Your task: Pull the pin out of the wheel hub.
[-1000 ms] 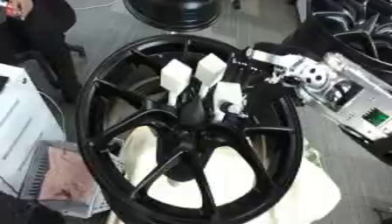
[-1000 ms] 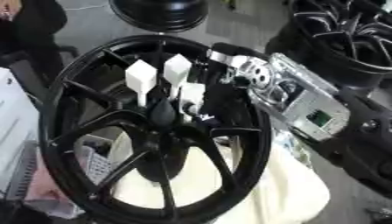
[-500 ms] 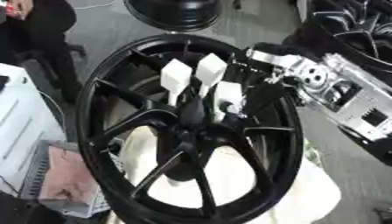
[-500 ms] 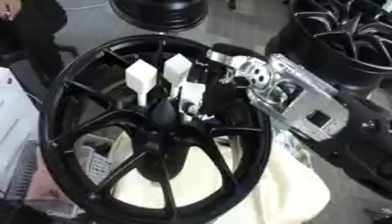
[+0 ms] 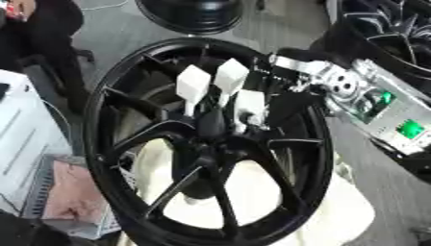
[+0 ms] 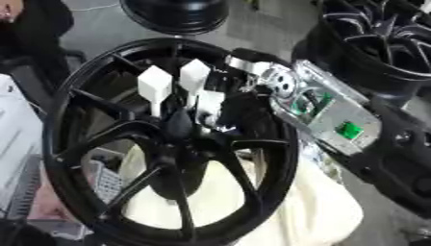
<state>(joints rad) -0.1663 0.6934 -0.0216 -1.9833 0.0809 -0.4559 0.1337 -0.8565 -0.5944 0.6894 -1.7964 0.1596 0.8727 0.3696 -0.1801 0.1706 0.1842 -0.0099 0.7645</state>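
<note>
Black multi-spoke wheel hub (image 5: 210, 144) lies nearly flat, face up, over a cream cloth (image 5: 336, 211). Right hand (image 6: 240, 103) enters from upper right across the rim, its dark fingers (image 5: 282, 103) curled in at the hub centre. Three white cube-topped pins (image 5: 216, 86) rise just left of the fingers, long axes roughly vertical, cubes up, stems down into the centre. The rightmost pin (image 5: 250, 106) lies against the fingers; whether they pinch it, cannot tell. Versus one second ago: pins and hand unchanged in placement.
</note>
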